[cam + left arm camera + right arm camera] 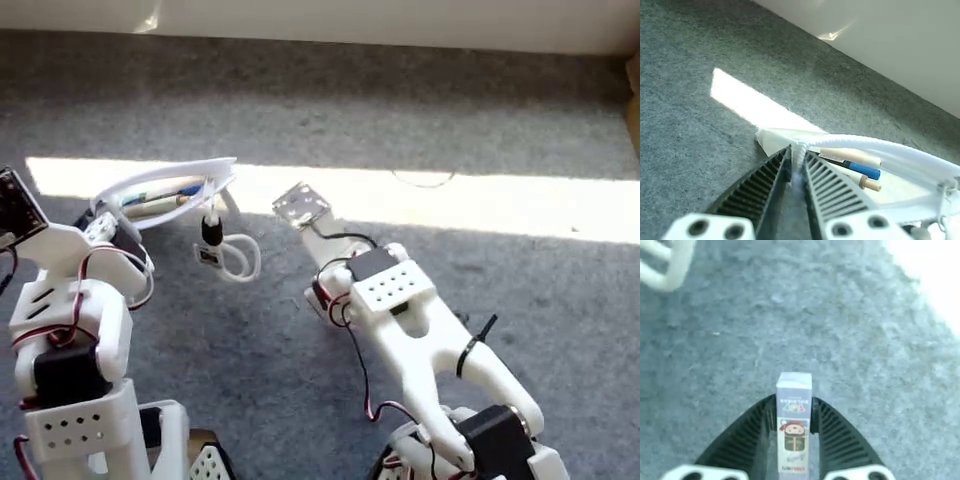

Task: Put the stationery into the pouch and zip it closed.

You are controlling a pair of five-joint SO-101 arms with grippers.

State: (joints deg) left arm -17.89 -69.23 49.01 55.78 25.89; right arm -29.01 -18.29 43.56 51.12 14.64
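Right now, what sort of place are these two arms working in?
Probably a sunlit indoor room: a grey carpet-like work surface, a white wall behind, a band of sunlight across it. The left hand grips the white pouch, the right hand an eraser.

The left arm (75, 320) stands at 8 o'clock in the high view, with the left gripper (796, 152) pinched tight on the pouch (900, 152) rim. The right arm (420, 330) stretches from 5 o'clock toward 11, and the right gripper (793, 405) is clamped on a small box (794, 430).
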